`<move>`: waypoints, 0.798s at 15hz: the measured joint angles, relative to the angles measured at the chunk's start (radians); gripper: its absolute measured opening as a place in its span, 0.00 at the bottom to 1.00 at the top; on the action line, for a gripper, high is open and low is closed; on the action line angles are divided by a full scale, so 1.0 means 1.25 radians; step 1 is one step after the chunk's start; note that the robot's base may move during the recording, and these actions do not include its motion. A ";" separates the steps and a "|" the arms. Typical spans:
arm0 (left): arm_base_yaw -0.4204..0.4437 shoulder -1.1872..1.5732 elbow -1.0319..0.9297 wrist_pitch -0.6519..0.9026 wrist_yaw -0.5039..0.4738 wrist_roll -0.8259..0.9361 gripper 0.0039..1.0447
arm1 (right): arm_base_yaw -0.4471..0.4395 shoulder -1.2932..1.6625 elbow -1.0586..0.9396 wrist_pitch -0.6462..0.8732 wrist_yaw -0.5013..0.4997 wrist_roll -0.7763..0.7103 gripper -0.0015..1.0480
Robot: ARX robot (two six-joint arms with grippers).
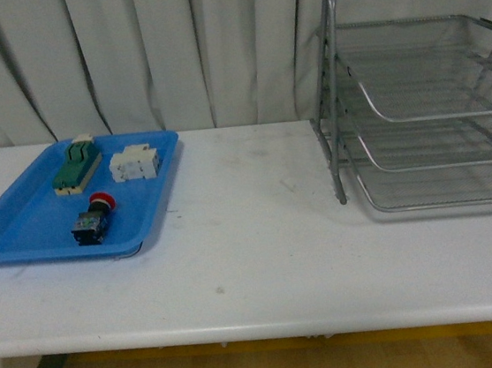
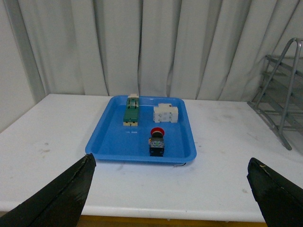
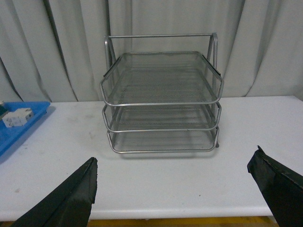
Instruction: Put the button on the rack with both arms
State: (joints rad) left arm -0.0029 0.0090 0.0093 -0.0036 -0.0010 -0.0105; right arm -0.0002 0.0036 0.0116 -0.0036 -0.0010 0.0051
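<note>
Button (image 1: pixel 93 221) lying in tray (image 1: pixel 20 232), red end twd curtain (image 1: pixel 169 51) (long axis front-back)

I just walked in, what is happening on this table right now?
Nothing is being handled yet. The button lies in the blue tray on the left, near a green switch block and a white terminal block. The rack stands empty on the right. The left gripper and the right gripper are both open and hold nothing.
</note>
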 joint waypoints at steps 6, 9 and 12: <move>0.000 0.000 0.000 0.000 0.001 0.000 0.94 | -0.279 0.516 0.172 0.365 -0.413 0.256 0.94; 0.000 0.000 0.000 0.000 0.001 0.000 0.94 | -0.320 0.968 0.400 0.619 -0.266 0.258 0.94; 0.000 0.000 0.000 0.000 0.001 0.000 0.94 | -0.288 1.212 0.558 0.570 -0.052 0.206 0.94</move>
State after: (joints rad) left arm -0.0029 0.0090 0.0093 -0.0032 -0.0002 -0.0105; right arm -0.3599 1.5188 0.7090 0.7094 -0.0654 0.2630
